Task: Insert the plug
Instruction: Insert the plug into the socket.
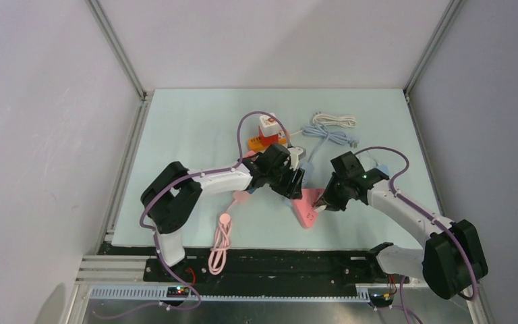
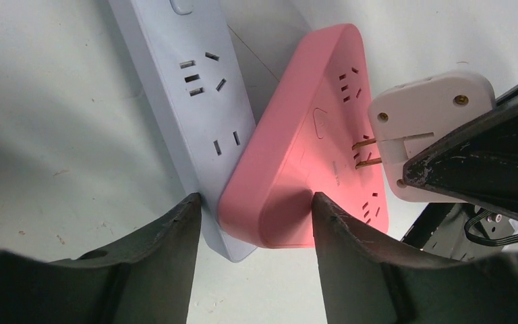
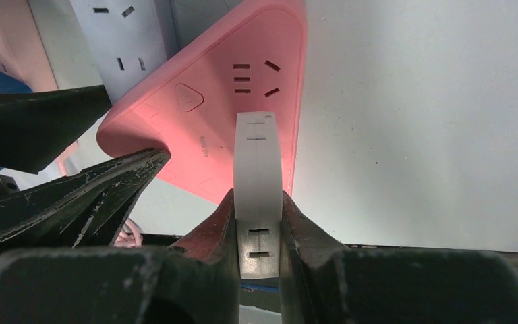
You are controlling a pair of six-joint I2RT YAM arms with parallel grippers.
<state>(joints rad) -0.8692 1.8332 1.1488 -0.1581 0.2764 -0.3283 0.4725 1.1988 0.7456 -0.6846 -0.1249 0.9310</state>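
A pink triangular power strip [image 1: 305, 209] lies on the table between both grippers. My right gripper [image 1: 322, 206] is shut on a white plug [image 3: 257, 155] and holds it edge-on over the pink strip [image 3: 243, 74]. In the left wrist view the plug [image 2: 425, 115] shows two brass prongs [image 2: 364, 152] bare, just off the strip's face [image 2: 310, 135] near its sockets. My left gripper [image 2: 255, 199] has its fingers against the pink strip's corner and the end of a grey power strip [image 2: 189, 81] beside it.
Red, white and orange adapters [image 1: 270, 131] stand at the back. A white cable coil [image 1: 334, 120] and a grey cable [image 1: 327, 135] lie behind the right arm. A pink cable [image 1: 222, 236] runs to the table's front edge.
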